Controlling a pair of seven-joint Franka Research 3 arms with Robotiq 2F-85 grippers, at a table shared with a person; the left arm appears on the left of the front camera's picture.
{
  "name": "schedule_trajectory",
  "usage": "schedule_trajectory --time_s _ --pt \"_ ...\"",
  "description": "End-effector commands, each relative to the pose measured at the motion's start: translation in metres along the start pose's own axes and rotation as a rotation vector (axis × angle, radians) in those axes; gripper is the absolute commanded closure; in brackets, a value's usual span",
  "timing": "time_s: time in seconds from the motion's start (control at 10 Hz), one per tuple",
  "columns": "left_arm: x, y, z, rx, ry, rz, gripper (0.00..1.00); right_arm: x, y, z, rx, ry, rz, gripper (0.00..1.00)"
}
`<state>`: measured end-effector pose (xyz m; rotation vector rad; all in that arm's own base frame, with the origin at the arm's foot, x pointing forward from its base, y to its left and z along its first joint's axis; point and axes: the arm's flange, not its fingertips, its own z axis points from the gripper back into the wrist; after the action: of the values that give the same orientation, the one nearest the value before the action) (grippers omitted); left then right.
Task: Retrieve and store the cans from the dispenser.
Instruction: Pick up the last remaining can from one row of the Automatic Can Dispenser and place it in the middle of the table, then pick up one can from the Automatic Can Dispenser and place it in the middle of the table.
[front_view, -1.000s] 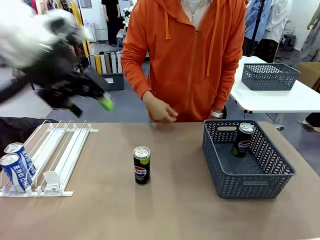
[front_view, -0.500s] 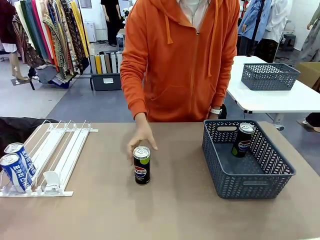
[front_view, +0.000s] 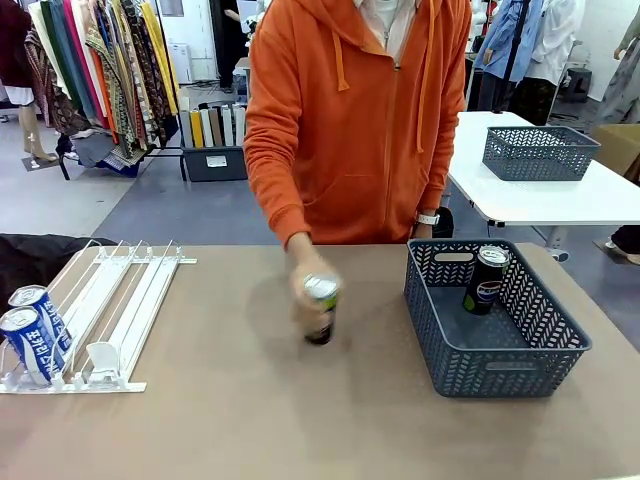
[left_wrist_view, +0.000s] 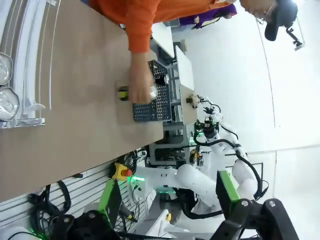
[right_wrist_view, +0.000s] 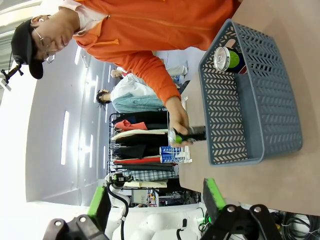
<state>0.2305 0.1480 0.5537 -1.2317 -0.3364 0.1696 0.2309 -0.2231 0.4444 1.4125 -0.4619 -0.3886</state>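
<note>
**A:** Layout?
**B:** Counter (front_view: 300, 420): dispenser (front_view: 120, 300) well left of the grey basket (front_view: 505, 368), holding two Pocari Sweat cans (front_view: 30, 335). Left fingers (left_wrist_view: 226, 185) and right fingers (right_wrist_view: 212, 196) spread wide, empty.
**A:** Step?
**B:** Storing. Person's hand (front_view: 303, 285) carries a Pepsi can (front_view: 320, 325) near the basket's left; second Pepsi can (front_view: 487, 280) stands inside. Next, probably: fetch a Pocari.

Person's hand (front_view: 303, 277) grips a blurred, seemingly tilted can (front_view: 320, 312) near basket (front_view: 500, 376).
</note>
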Motion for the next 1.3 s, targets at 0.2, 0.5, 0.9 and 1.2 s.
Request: schedule_trajectory --time_s 0.2,0.5,0.9,1.2 --pt "0.002 -0.013 0.007 -0.022 -0.016 -0.029 0.0 0.002 0.006 -0.001 0.017 -0.007 -0.011 0.0" --pt "0.002 -0.013 0.007 -0.022 -0.016 -0.029 0.0 0.002 0.006 -0.001 0.017 -0.007 -0.011 0.0" --pt "0.002 -0.013 0.007 -0.022 -0.016 -0.029 0.0 0.002 0.006 -0.001 0.017 -0.007 -0.011 0.0" --pt "0.002 -0.014 -0.016 0.396 0.001 -0.069 0.0 0.002 0.006 -0.001 0.017 -0.007 -0.011 0.0"
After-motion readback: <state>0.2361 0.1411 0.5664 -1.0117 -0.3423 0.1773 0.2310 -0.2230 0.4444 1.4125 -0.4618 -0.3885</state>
